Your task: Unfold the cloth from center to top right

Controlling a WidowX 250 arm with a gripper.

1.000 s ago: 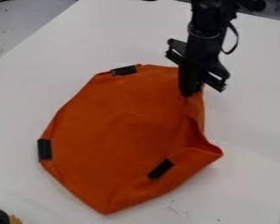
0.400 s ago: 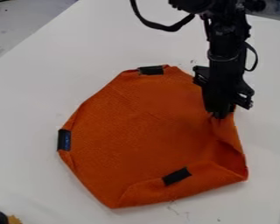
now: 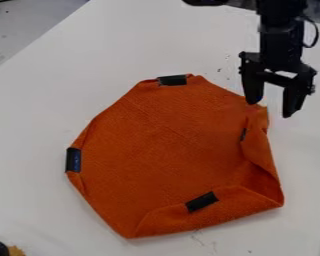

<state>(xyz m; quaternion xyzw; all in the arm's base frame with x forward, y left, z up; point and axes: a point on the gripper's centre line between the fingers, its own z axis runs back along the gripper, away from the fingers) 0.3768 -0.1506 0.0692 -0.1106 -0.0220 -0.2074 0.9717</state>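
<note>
We see one orange cloth (image 3: 163, 145) mid-worktop (image 3: 42, 110), its right and lower edges folded in, bearing four dark patches (image 3: 202, 201); beside its upper right, one gripper (image 3: 270, 109) has its jaws apart.

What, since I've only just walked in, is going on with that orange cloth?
A robot arm is at work unfolding the orange cloth on a white table. Its end effector is open at the cloth's upper right corner; whether it touches the fabric, I can't tell. The right and lower right edges are folded inward, so the unfolding looks unfinished.
</note>
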